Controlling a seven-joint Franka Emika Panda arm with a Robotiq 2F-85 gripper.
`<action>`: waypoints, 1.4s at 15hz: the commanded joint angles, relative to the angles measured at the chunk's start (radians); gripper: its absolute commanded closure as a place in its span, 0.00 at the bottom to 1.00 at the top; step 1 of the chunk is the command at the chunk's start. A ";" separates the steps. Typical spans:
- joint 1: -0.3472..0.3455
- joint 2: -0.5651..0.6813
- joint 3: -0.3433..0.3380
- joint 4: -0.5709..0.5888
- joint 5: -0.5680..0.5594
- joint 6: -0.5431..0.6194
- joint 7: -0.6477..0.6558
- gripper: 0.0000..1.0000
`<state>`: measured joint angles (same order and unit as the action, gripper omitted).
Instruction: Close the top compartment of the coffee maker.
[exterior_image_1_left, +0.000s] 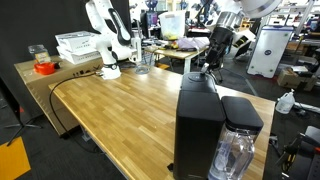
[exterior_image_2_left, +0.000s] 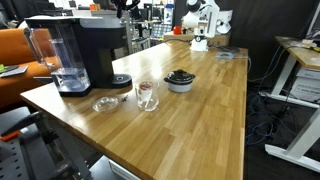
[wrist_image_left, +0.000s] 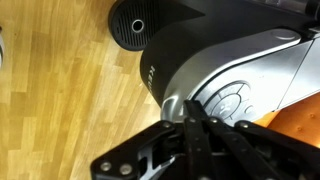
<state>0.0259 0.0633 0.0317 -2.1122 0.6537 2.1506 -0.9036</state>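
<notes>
The coffee maker (exterior_image_1_left: 197, 125) is a tall black box at the table's near end, with its clear water tank (exterior_image_1_left: 236, 152) beside it. It also stands at the left in an exterior view (exterior_image_2_left: 88, 52). In the wrist view its rounded black head (wrist_image_left: 190, 50) and the top compartment (wrist_image_left: 240, 85), with its silver-grey ringed face, lie right under me. The lid looks lowered, about level with the machine's top (exterior_image_1_left: 200, 85). I cannot tell if it is fully down. My gripper (wrist_image_left: 190, 122) is shut and empty, its tips at the lid's front edge; it also shows from outside (exterior_image_1_left: 208, 70).
The round black drip tray (wrist_image_left: 135, 25) sits below the head. A glass cup (exterior_image_2_left: 147, 95), a small glass dish (exterior_image_2_left: 105, 103) and a grey bowl (exterior_image_2_left: 180, 80) stand on the wooden table (exterior_image_2_left: 200, 130). A white robot arm (exterior_image_1_left: 105, 35) stands at the far end.
</notes>
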 joint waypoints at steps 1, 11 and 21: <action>-0.007 0.005 0.006 0.006 0.003 -0.026 -0.016 1.00; 0.006 -0.132 0.003 -0.037 -0.217 0.060 0.098 1.00; 0.023 -0.198 -0.020 -0.081 -0.306 0.091 0.212 0.69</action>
<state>0.0320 -0.1350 0.0278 -2.1943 0.3511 2.2431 -0.6947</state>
